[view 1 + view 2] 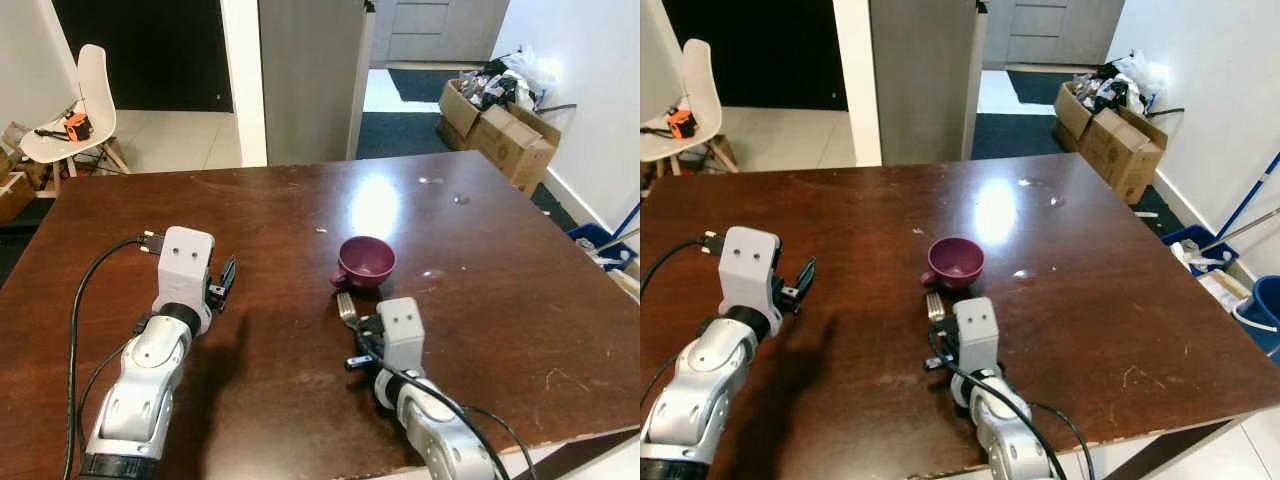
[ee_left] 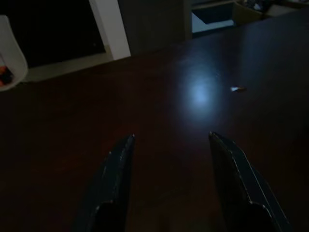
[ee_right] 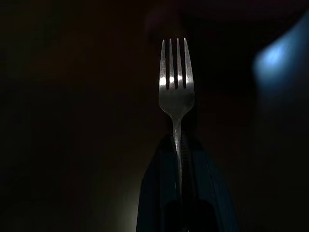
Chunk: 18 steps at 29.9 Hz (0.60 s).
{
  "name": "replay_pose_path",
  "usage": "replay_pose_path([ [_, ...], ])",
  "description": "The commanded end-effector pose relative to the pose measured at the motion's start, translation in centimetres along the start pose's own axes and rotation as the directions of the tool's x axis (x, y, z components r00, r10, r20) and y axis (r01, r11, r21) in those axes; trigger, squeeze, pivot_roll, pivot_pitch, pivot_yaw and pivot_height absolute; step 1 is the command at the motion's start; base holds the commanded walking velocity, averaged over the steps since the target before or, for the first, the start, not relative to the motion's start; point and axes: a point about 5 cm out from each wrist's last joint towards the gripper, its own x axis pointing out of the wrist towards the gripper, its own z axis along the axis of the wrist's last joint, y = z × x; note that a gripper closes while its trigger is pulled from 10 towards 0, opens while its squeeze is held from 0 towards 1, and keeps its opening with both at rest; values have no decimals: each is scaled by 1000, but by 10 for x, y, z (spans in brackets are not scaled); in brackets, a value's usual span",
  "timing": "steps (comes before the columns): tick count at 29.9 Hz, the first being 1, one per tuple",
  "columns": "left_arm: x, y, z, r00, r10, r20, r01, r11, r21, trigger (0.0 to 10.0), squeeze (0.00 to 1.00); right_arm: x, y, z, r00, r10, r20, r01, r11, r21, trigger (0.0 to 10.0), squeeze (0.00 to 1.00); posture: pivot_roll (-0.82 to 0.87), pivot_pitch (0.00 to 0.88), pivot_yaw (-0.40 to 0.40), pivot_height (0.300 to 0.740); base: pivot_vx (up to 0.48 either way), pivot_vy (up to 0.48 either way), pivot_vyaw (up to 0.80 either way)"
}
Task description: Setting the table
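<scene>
A small maroon cup (image 1: 365,261) stands upright near the middle of the dark wooden table (image 1: 500,270). Just in front of it, my right gripper (image 1: 362,335) is shut on the handle of a silver fork (image 1: 347,307), whose tines point toward the cup. The right wrist view shows the fork (image 3: 176,82) clamped between the two fingers (image 3: 159,193), tines up. My left gripper (image 1: 226,280) hovers over the left half of the table, open, with nothing between its fingers (image 2: 116,179).
A white chair (image 1: 75,110) with an orange object stands behind the table's far left corner. Cardboard boxes (image 1: 500,125) with clutter line the wall at the far right. A grey door panel (image 1: 305,75) stands past the far edge.
</scene>
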Motion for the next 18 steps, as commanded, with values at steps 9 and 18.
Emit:
replay_pose_path([
  [9, 6, -13, 5, 1000, -18, 19, 18, 999, -44, 10000, 0, -10, -7, 41, 969, -93, 230, 82, 995, 60, 10000, 0, -43, 1, 53, 740, 0, 0, 0],
  [18, 9, -21, 4, 999, -51, 11, 52, 998, -48, 10000, 0, -19, -8, 35, 969, -120, 214, 102, 990, 94, 10000, 0, -57, 7, 66, 740, 0, 0, -510],
])
